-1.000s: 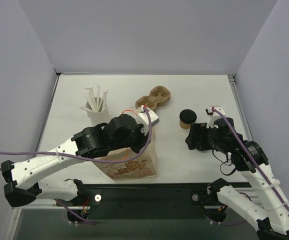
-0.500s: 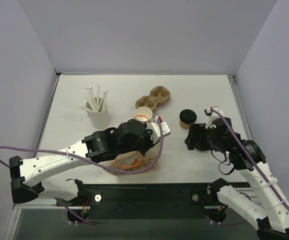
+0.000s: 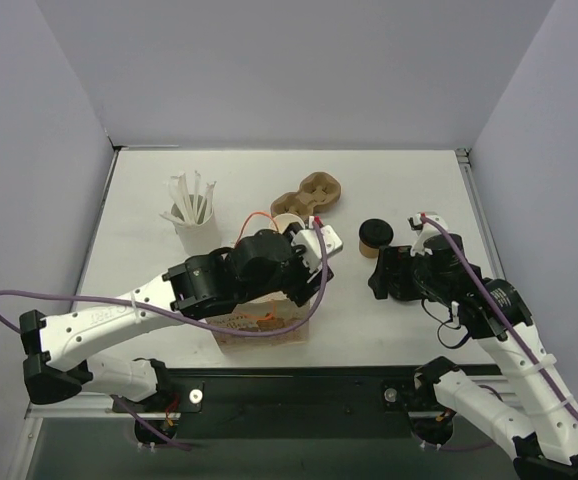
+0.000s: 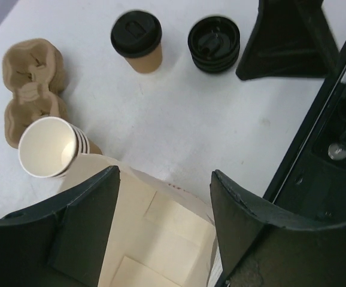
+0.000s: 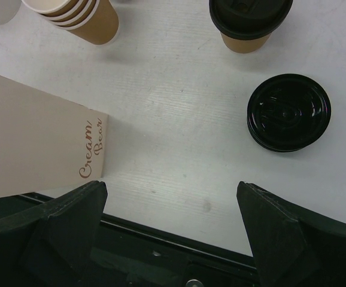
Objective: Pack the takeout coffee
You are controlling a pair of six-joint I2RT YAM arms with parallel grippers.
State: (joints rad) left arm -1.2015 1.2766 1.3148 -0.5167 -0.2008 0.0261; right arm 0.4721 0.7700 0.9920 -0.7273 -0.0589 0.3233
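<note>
Plainly ungripped: takeout coffee point(image 5: 248, 18) upright beyond wide right jaws; left jaws wide over bag point(image 4: 161, 222).

This is a robotics test cell: a white tabletop point(image 3: 409, 180) enclosed on three sides by plain pale wall panels point(image 3: 299, 70), with the left arm point(image 3: 109, 318) and the right arm point(image 3: 519, 345) mounted on a black rail point(image 3: 299, 385) at its near edge. The stock on it is takeout-café supplies: a printed paper bag point(image 5: 35, 143), pulp cup carrier point(image 4: 32, 78), nested tan cups point(image 4: 50, 146), black lids point(image 4: 214, 43), one lidded kraft cup point(image 4: 138, 40) and a cup of straws point(image 3: 197, 230).
</note>
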